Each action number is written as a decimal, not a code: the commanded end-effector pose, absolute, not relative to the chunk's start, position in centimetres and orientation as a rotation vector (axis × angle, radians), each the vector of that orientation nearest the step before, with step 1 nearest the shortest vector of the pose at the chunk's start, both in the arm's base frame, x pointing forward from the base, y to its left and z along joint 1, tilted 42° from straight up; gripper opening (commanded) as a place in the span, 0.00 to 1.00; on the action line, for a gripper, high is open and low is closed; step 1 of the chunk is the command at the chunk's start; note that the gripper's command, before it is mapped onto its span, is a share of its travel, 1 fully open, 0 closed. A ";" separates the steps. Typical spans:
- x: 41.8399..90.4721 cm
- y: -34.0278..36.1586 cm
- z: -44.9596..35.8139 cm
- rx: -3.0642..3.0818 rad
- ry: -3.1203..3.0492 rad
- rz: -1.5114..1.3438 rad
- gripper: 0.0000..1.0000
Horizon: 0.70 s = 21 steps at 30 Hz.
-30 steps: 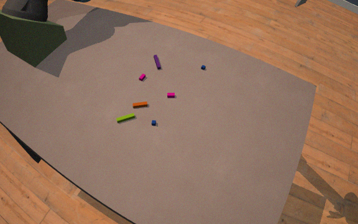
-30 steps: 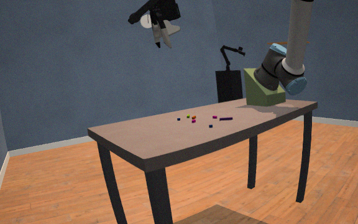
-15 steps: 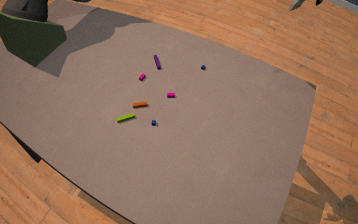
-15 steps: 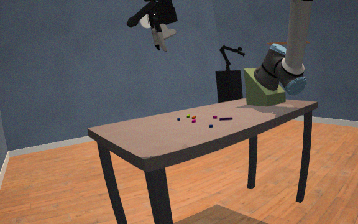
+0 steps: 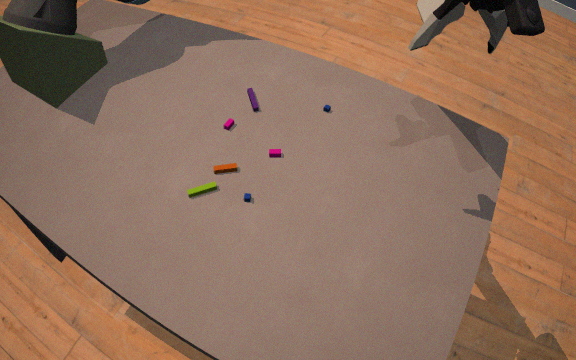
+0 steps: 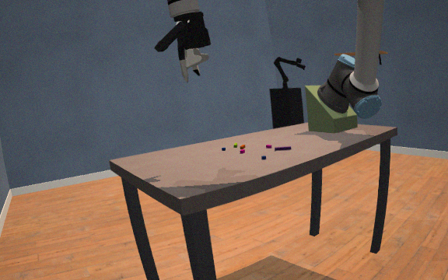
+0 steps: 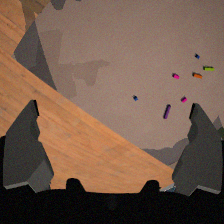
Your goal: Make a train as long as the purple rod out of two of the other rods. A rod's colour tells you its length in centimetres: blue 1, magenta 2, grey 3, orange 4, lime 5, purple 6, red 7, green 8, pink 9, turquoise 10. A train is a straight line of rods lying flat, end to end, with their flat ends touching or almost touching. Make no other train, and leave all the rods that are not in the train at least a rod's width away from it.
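1. The gripper (image 6: 191, 70) hangs high above the table (image 5: 368, 280), jaws wide, empty; approach is the step in hand.
2. The purple rod (image 5: 253, 99) lies flat; next, descend to the orange rod (image 5: 225, 168), pairing it with a magenta rod (image 5: 275, 152).

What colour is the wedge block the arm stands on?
Olive green wedge block, clearest in the top view.
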State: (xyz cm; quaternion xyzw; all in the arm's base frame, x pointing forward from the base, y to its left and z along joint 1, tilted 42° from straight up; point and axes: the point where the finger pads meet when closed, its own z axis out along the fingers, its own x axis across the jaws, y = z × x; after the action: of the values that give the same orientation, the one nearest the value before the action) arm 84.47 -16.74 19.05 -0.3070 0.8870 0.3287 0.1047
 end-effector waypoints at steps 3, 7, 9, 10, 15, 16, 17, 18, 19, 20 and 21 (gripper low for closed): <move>81.9 -19.1 14.4 -0.682 2.715 0.980 1.00; 79.3 -20.5 10.8 -0.492 2.782 1.004 1.00; 78.4 -20.9 9.5 -0.425 2.802 1.013 1.00; 77.9 -21.1 8.8 -0.391 2.812 1.018 1.00; 75.3 -21.9 5.7 -0.212 2.856 1.039 1.00; 74.7 -22.0 5.1 -0.175 2.864 1.043 1.00; 74.2 -22.2 4.5 -0.139 2.871 1.046 1.00; 73.6 -22.3 3.9 -0.102 2.878 1.050 1.00; 73.6 -22.3 3.9 -0.102 2.878 1.050 1.00; 73.6 -22.3 3.9 -0.102 2.878 1.050 1.00; 72.4 -22.5 2.6 -0.018 2.891 1.057 1.00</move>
State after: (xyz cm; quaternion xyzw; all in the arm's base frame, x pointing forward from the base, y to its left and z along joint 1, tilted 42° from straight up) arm 74.82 -21.60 5.58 -0.0693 0.9338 0.3483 0.0435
